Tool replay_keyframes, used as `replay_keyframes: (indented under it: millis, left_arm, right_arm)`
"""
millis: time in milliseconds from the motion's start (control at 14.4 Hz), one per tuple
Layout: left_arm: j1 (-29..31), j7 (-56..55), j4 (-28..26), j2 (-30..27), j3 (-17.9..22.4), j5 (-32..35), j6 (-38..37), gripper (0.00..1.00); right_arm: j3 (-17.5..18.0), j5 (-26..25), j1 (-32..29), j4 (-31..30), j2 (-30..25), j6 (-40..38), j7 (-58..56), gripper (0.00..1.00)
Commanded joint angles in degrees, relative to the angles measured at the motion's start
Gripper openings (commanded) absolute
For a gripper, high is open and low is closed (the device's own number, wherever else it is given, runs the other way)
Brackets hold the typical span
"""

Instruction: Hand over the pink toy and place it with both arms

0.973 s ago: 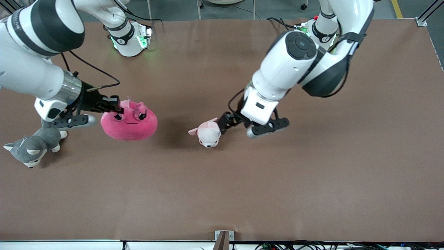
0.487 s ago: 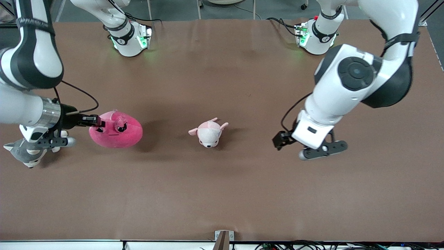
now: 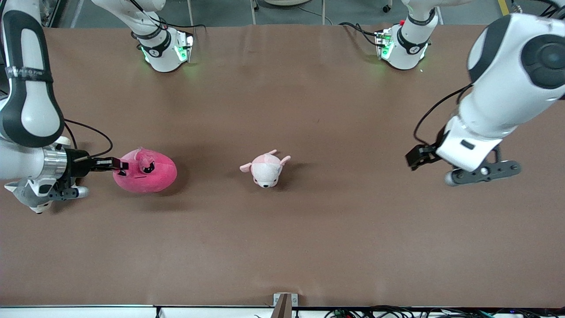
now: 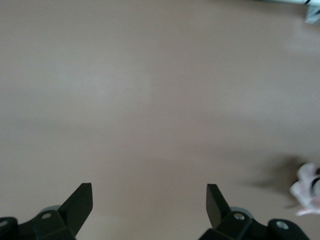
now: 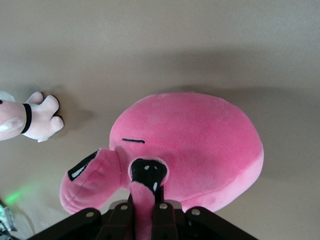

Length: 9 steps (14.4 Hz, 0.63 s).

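The pink toy, a round hot-pink plush with angry black eyes, hangs over the brown table toward the right arm's end. My right gripper is shut on one of its ear flaps. In the right wrist view the toy fills the middle and the pink flap is pinched between the fingers of the right gripper. My left gripper is open and empty, up over bare table toward the left arm's end. In the left wrist view its two fingertips stand wide apart over bare table.
A small pale pink-and-white plush lies at the table's middle; it also shows in the right wrist view and the left wrist view. A grey-and-white husky plush lies under the right arm's wrist.
The right gripper has carried the pink toy toward the right arm's end and lower over the table. The left arm has swung away from the small plush toward its own end.
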Motion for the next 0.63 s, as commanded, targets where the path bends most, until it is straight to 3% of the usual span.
replay_keyframes:
  millis: [0,278,556]
  left_arm:
    - [1.15,5.95,-1.28,-3.45,1.16,0.45,-3.86,1.00]
    - [-0.79,12.89,-3.73,-8.63,10.73,-6.66,-6.24,1.00]
    - [-1.84,14.93,-12.16,-15.66,14.62,-9.40,-6.15,1.00]
  right_arm:
    - [1.10,3.73,-2.76,0.42,1.74,-1.60,-3.73,0.06]
    - [1.10,9.45,-4.17,0.60,4.30,-4.07,-5.06,0.06]
    - [1.10,9.81,-4.17,0.77,5.35,-3.98,-5.76,0.06]
